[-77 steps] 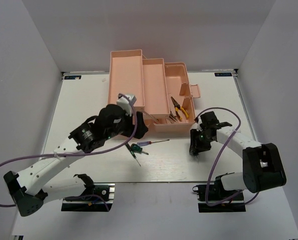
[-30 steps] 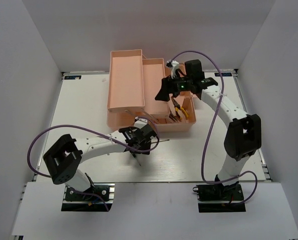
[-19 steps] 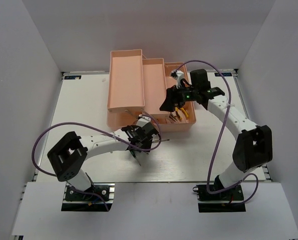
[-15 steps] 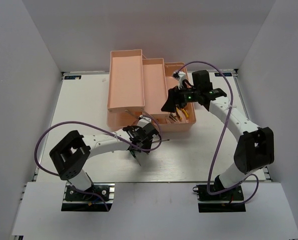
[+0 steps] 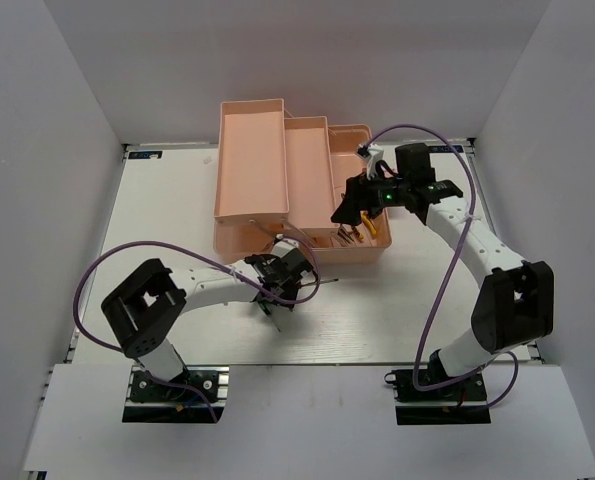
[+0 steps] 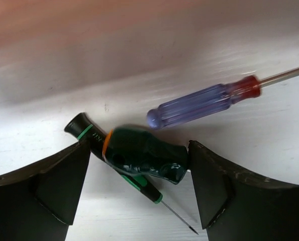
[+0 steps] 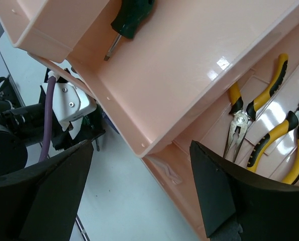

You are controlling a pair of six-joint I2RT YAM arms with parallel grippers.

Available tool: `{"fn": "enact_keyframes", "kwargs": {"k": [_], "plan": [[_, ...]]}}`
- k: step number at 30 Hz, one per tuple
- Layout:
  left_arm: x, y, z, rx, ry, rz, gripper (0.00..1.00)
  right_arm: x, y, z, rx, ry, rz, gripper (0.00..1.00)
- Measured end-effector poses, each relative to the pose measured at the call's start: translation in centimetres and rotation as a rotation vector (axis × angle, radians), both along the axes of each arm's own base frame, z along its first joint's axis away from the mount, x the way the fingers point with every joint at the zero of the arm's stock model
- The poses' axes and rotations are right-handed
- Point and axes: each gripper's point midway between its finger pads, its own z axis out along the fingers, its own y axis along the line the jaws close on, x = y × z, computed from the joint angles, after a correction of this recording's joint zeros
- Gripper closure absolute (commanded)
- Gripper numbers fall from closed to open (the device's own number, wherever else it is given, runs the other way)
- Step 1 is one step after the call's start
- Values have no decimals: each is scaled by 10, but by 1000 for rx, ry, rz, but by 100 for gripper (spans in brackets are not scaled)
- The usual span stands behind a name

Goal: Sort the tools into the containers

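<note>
Left jaws wide astride stubby green screwdriver, pliers in toolbox

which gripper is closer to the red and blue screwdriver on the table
Left. The left gripper brackets the stubby green screwdriver lying right beside the red-and-blue screwdriver; the right gripper hangs over the pliers in the toolbox.
</note>
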Motion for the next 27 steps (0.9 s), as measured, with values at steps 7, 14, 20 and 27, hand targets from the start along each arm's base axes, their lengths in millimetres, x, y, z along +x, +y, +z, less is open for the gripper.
{"fn": "enact_keyframes", "kwargs": {"k": [7,14,20,27], "plan": [[-2,4,-3,7,6,2,21,4,-6,1,3,5,-23,16],[-1,6,-4,14,3,-1,39,2,-10,-2,5,17,-36,16],[-2,5,-3,8,-2,-3,50,1,-15,-4,3,23,-48,16],[-7,-1,5,-30,6,-18,53,1,-17,-5,3,25,-53,16]]}}
